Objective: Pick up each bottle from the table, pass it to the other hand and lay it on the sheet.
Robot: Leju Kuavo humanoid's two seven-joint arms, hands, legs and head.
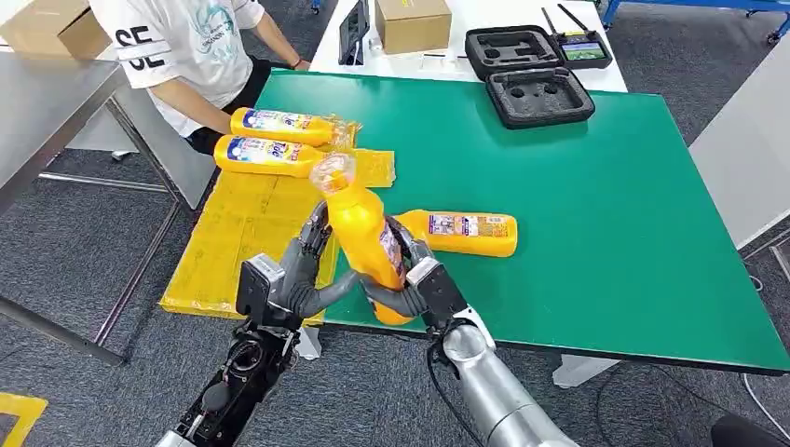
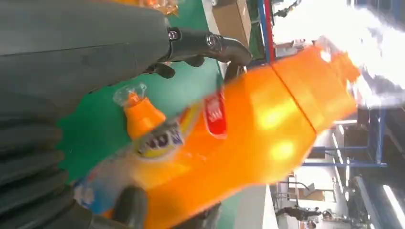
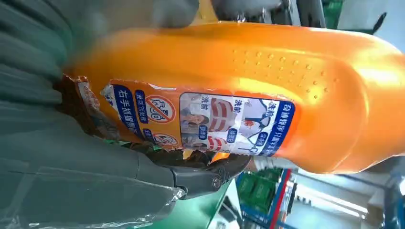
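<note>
2 bottles (image 1: 275, 140) on sheet (image 1: 233, 251) left of table (image 1: 606, 214), 1 bottle (image 1: 466, 233) on table, case (image 1: 536, 74) behind

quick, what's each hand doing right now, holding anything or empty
Left hand: open beside the upright orange bottle, not gripping it.
Right hand: holds the same bottle at its lower body.

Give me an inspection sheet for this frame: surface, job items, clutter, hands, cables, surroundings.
Surface: green table; yellow sheet over its left edge.
Job items: two orange bottles lie on the sheet; one lies on the table; one held up in the right hand.
Clutter: open black foam case, cardboard box.
Hands: left hand open; right hand grips the raised bottle.
Cables: nothing seen on the table.
Surroundings: seated person, grey carpet.
</note>
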